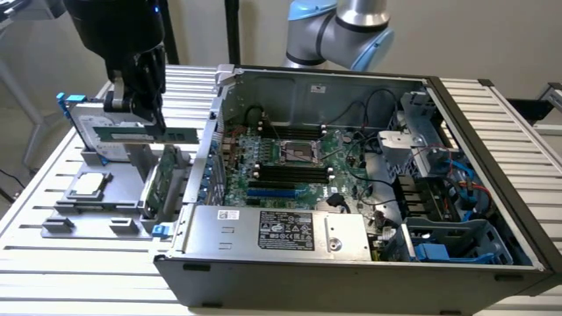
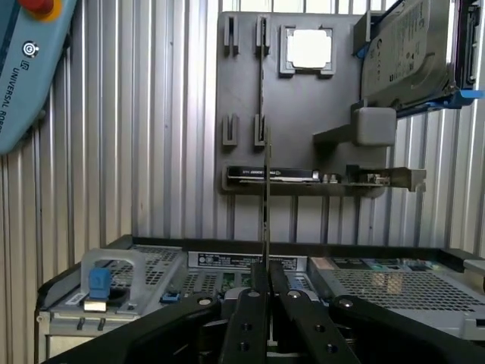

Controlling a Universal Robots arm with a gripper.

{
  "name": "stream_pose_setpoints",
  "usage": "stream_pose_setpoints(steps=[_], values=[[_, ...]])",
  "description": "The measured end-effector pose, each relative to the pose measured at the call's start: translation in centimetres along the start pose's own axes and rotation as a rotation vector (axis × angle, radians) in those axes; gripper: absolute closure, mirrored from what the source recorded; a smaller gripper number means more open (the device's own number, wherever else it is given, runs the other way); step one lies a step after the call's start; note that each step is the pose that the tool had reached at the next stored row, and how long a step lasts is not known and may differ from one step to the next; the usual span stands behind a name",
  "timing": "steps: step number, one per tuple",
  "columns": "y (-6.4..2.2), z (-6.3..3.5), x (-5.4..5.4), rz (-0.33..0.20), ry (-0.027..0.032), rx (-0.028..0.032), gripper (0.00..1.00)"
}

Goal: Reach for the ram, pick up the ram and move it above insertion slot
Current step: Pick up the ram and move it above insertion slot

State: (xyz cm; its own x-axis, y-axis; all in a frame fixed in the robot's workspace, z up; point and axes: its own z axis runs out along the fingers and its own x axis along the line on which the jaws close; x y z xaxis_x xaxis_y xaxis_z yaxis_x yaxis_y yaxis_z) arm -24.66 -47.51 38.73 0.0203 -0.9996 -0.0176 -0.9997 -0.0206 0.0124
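Note:
The ram (image 1: 167,135) is a long thin green stick, held level in the air above the grey holder tray (image 1: 97,210), to the exterior view's left of the open computer case (image 1: 351,263). My gripper (image 1: 143,126) is shut on it from above, near its middle. In the wrist view the ram (image 2: 267,197) shows edge-on as a thin dark line rising from between my black fingers (image 2: 254,303), with my gripper (image 2: 267,282) clamped near its middle. The black memory slots (image 1: 290,174) lie on the motherboard inside the case, to the exterior view's right of the ram.
The holder tray carries a silver hard drive (image 1: 88,125), a processor chip (image 1: 91,187) and a larger green card (image 1: 167,181) standing on edge. The case wall (image 1: 210,131) rises between the tray and the motherboard. Cables and drive cages fill the case's right side.

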Motion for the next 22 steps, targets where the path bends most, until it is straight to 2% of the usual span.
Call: stream_pose_setpoints(steps=[22], values=[[-5.55,-0.25,-1.6,0.0,-0.0231,0.0004,0.88]])
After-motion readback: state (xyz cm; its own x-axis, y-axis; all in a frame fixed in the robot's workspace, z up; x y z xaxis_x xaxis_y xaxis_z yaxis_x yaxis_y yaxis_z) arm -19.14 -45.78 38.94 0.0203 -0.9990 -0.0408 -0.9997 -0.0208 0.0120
